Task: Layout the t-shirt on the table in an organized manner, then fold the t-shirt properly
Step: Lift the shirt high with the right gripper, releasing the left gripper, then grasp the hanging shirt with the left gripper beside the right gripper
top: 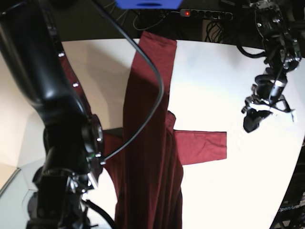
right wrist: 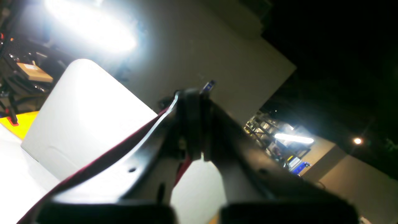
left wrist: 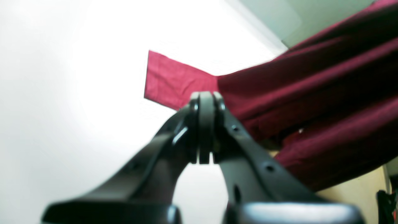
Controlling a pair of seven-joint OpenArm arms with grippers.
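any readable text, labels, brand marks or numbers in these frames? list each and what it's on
Nothing readable.
t-shirt: plain, no print.
table: no markings.
Faint lettering at the base view's bottom right edge: too small and dim.
Cardboard box label in the right wrist view: blurred.

Soft matt maroon cloth t-shirt [top: 150, 157], smooth glossy white table [top: 238, 81], black semi-gloss plastic fingers [left wrist: 205, 124]

Lower end of the t-shirt [top: 152, 191] cut off by the base view's bottom edge; its left flank hidden behind the right arm [top: 57, 119]. Right gripper [right wrist: 192, 124] blurred close-up, cloth at its fingers [right wrist: 186, 130] barely discernible. Counter [left wrist: 62, 77] washed out by glare.
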